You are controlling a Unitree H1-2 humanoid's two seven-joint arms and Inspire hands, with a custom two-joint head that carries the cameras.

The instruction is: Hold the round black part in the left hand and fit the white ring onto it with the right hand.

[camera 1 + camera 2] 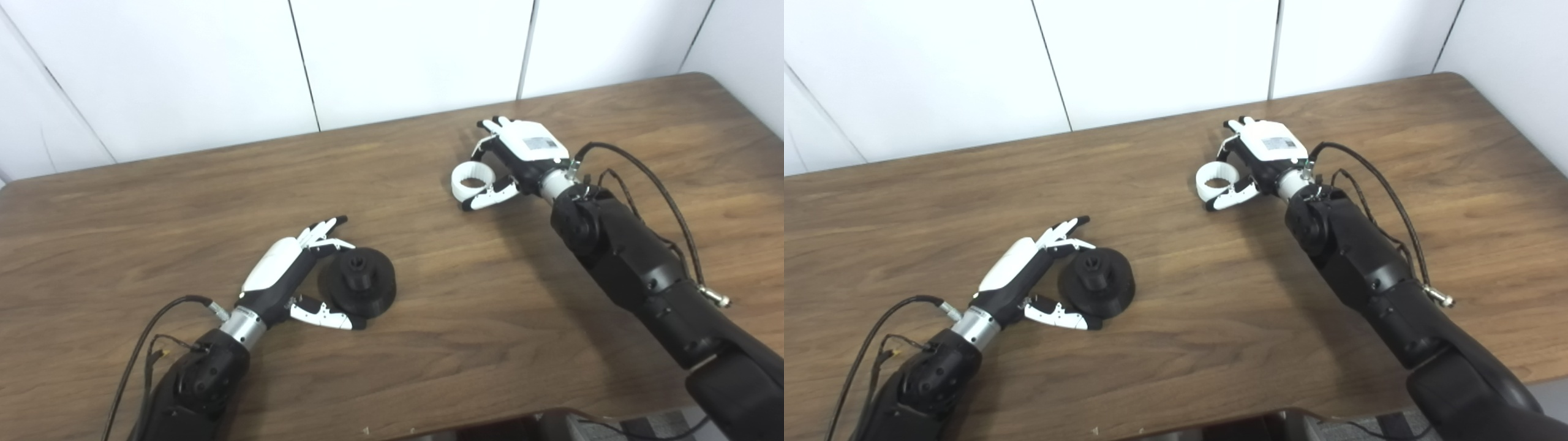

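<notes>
left hand (pixel 288 275) spread beside black part (pixel 358 283); right hand (pixel 520 156), label unreadable, pinching white ring (pixel 472 179).

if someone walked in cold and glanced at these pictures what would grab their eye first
Most likely the white ring, bright against the dark wooden table toward its far right, with the right hand cupped around it, fingers on either side. Next would be the round black part with its raised hub, resting on the table near the front left, where the left hand curls around its side without clearly gripping it.
</notes>
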